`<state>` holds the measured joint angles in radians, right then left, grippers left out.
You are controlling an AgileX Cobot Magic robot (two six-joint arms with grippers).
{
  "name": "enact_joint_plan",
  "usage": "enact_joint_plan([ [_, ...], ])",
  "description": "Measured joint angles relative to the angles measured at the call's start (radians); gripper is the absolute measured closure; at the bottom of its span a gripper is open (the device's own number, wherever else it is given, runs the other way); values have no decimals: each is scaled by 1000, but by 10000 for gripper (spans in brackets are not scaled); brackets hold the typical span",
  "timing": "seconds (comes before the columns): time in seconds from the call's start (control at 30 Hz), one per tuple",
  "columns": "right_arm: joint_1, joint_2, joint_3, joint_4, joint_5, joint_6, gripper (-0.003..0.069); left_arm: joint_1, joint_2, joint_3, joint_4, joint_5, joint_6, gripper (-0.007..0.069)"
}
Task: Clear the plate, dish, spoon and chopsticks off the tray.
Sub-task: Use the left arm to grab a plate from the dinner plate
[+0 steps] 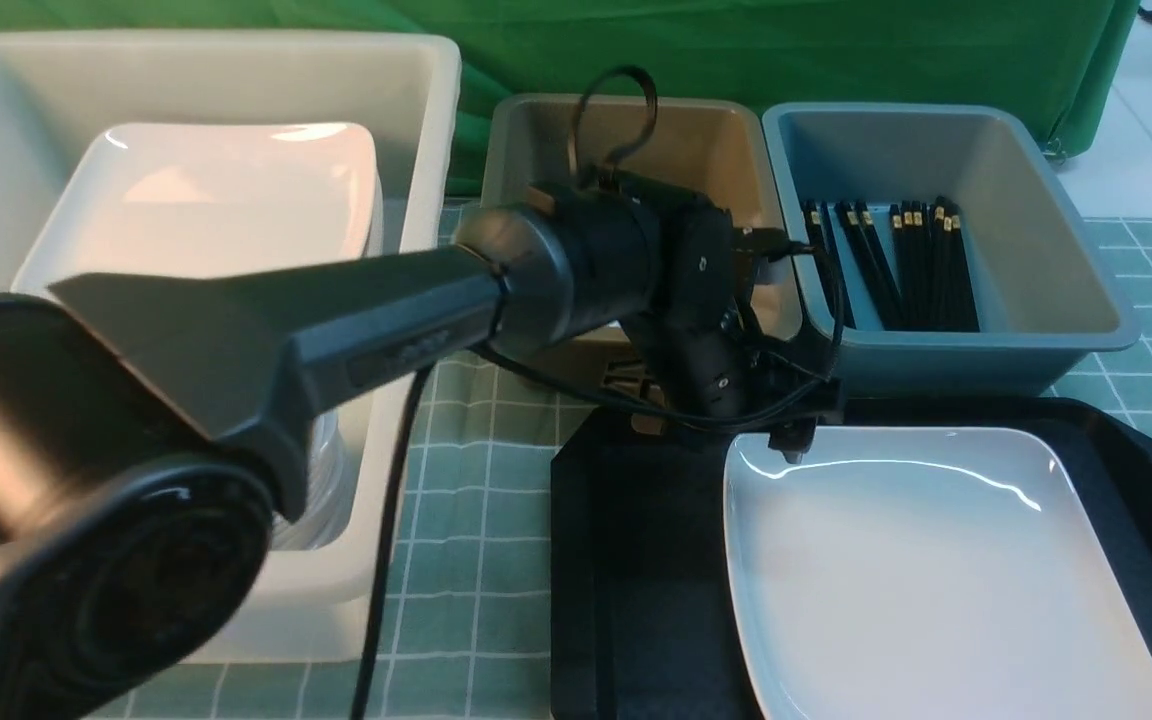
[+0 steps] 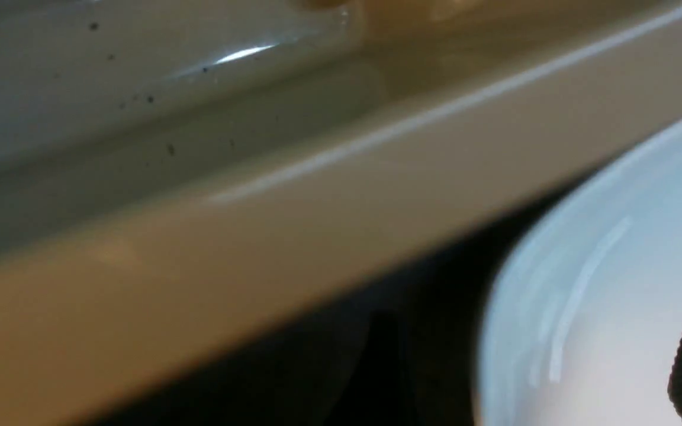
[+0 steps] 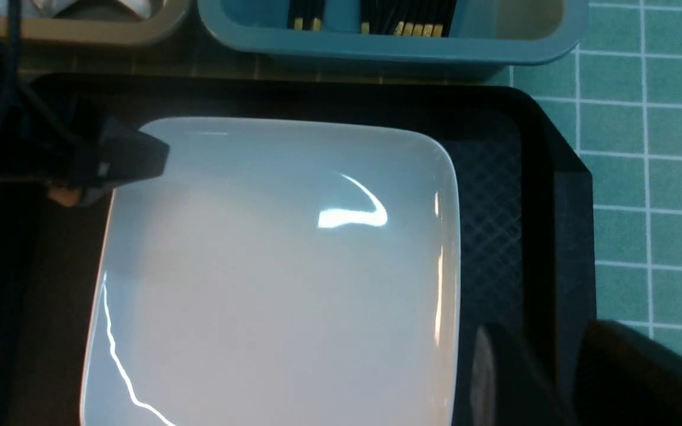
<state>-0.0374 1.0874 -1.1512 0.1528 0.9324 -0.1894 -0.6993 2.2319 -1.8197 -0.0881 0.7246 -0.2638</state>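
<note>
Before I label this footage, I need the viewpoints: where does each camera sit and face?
Front: between the two arms, facing forward over the tray; left arm shows.
Left wrist: on the left arm, close above brown bin's rim and plate; left claw's fingers show.
Right wrist: on the right arm, over the plate; both claws partly show.
Front and right wrist share plate and chopsticks.

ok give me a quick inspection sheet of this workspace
surface: green checked cloth, folds showing
job's things: plate on the black tray; chopsticks in the blue-grey bin
clutter: white plate in the white tub; white pieces in the brown bin, too cut off to name
grippers: left open at the plate's edge; right open, empty
cables: black cable trailing off the left arm
surroundings: green curtain behind the bins
</note>
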Motion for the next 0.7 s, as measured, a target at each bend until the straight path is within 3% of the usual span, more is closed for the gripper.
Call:
enact_joint_plan([
  [0.13,0,0,0,0,-10,0,443,0,33,0,-20,-32,4,51],
  [0.37,0,0,0,0,-17,0,442,1,58,-8,-137,-53,69,171],
  [0.53,0,0,0,0,-17,-1,431,1,67,-9,-190,-39,124,452],
  [0.7,0,0,0,0,-17,-1,424,2,67,-9,-233,-27,129,475],
])
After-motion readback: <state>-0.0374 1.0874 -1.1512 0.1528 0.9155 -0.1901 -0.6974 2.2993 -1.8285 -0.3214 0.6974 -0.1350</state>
